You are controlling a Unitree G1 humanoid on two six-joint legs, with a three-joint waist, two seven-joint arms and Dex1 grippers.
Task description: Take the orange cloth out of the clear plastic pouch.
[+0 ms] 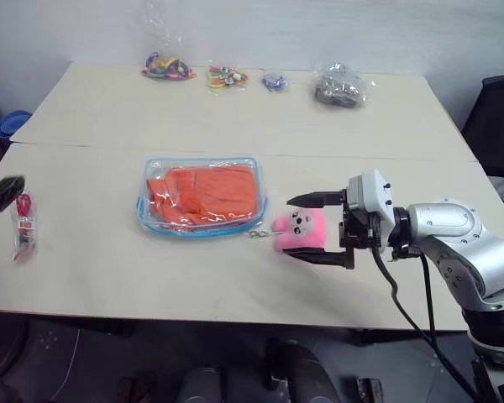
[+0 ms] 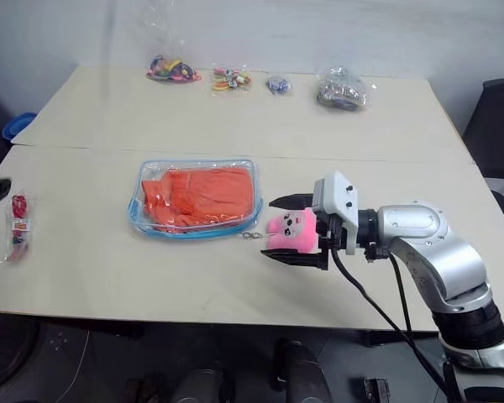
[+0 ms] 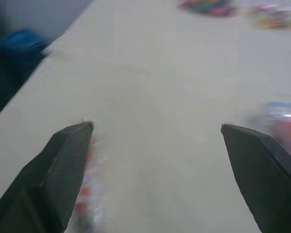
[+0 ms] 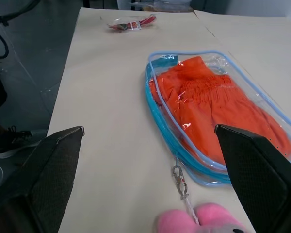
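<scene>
The right gripper point(image 1: 317, 228) stands spread wide, level over the pale wooden table point(image 1: 109, 260), its black fingers straddling a small pink plush toy point(image 1: 301, 229) without pinching it; the toy's metal clasp point(image 4: 179, 179) lies just short of the pouch. Beside it, the flat clear plastic pouch with light blue zipper edging point(image 1: 201, 196) lies closed with the bright orange cloth point(image 1: 206, 194) folded inside, glare hiding part of its gathered seam. No writing can be read anywhere. At the table's left edge the left gripper point(image 3: 157, 133) is spread open near a small red-filled packet point(image 1: 23, 225), its contents blurred. Farther back, clear bags of colourful trinkets point(image 1: 169, 65) are too small to identify.
</scene>
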